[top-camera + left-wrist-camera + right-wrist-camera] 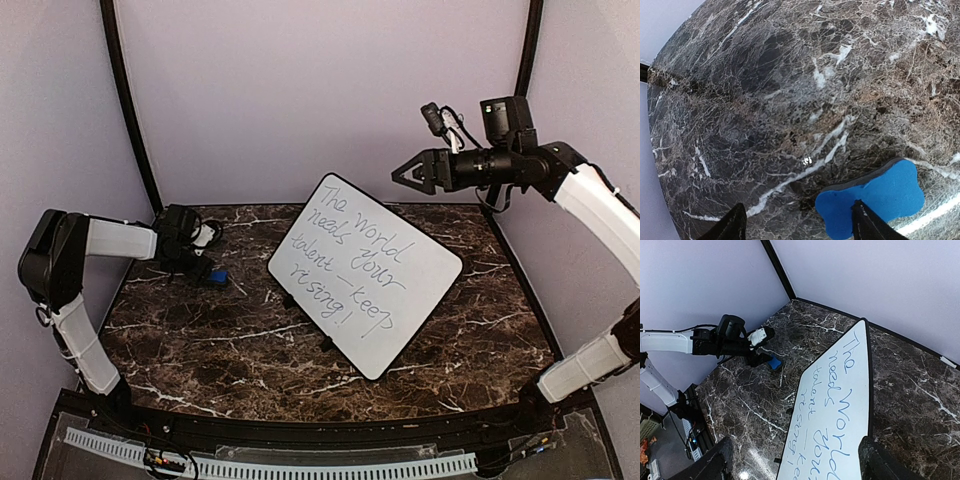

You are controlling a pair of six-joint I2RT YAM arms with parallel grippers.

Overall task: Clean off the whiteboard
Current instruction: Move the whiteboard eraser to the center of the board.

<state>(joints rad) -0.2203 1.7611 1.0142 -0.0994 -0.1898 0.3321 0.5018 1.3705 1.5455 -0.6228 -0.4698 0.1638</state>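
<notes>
The whiteboard (840,405) (written on) lies well below the right fingers (880,462).

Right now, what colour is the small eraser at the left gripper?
Bright blue foam eraser; the left wrist view shows it best.

The whiteboard (390,300) sat a little right of centre in the top view, on the dark marbled bench (200,330), turned diagonally with one corner pointing toward the upper middle. It was a white rectangle with rounded corners and a thin black edge, and carried dark handwriting: "The World needs your talent, keep rising!"
</notes>
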